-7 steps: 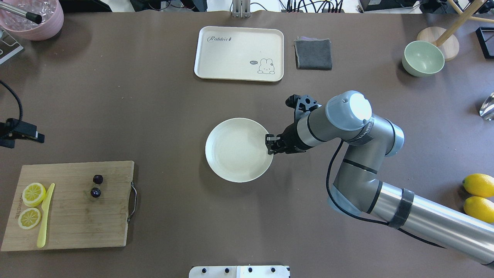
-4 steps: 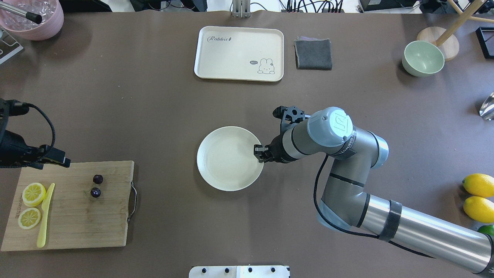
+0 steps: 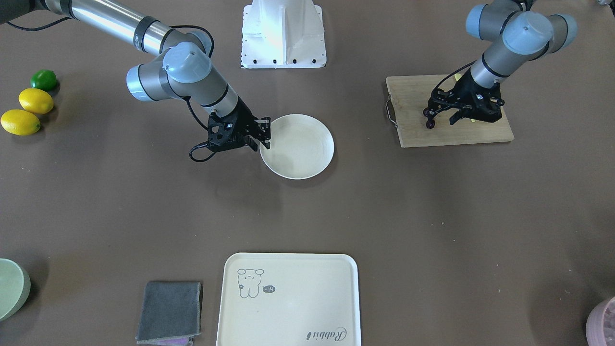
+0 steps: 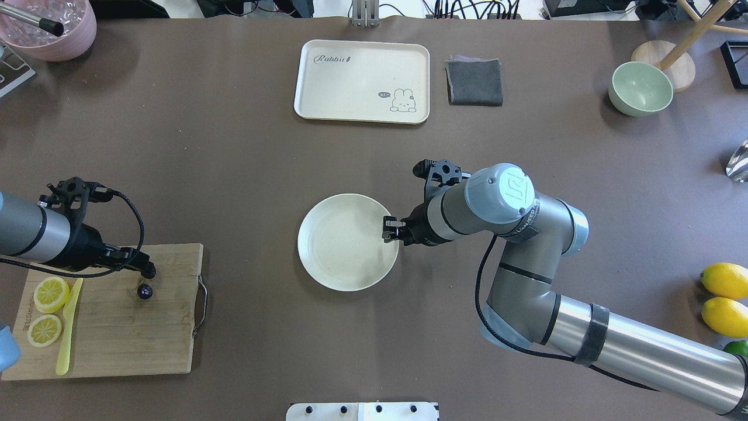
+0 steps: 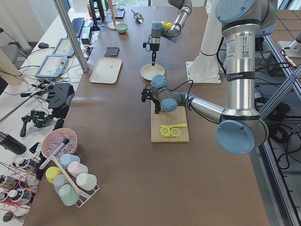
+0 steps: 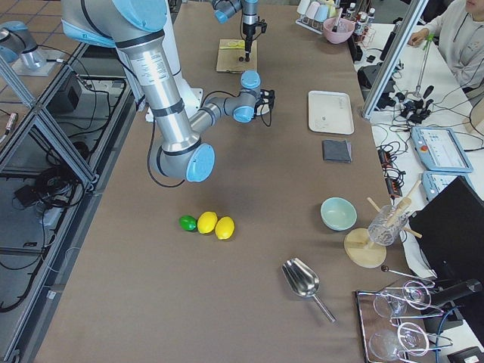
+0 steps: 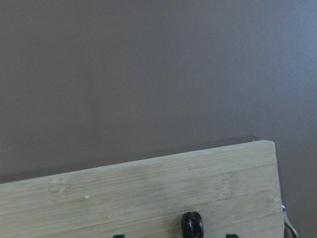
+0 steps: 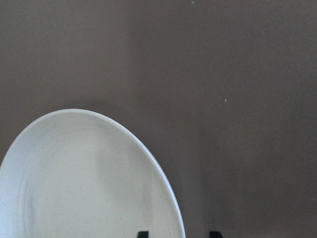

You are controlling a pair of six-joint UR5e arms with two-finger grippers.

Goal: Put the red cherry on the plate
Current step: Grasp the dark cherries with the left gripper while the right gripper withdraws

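The red cherry point(image 4: 144, 291) lies on the wooden cutting board point(image 4: 117, 333) at the table's left. One of the pair shows there; my left arm covers the other. My left gripper point(image 4: 140, 266) hangs open just above the board. In the left wrist view one dark cherry point(image 7: 192, 224) sits between its two fingertips. The round cream plate point(image 4: 345, 242) rests mid-table with nothing on it. My right gripper point(image 4: 390, 229) stands at the plate's right rim point(image 8: 168, 198), open, one fingertip inside the rim and one outside.
Lemon slices point(image 4: 51, 293) and a yellow knife point(image 4: 69, 327) share the board. A rabbit tray point(image 4: 362, 80), a grey cloth point(image 4: 474, 82) and a green bowl point(image 4: 640, 88) stand at the far side. Whole lemons point(image 4: 724, 280) lie at the right edge.
My left arm swung in from the left edge and brought its gripper over the cherries on the board. The right gripper moved the plate left and nearer, then held almost still.
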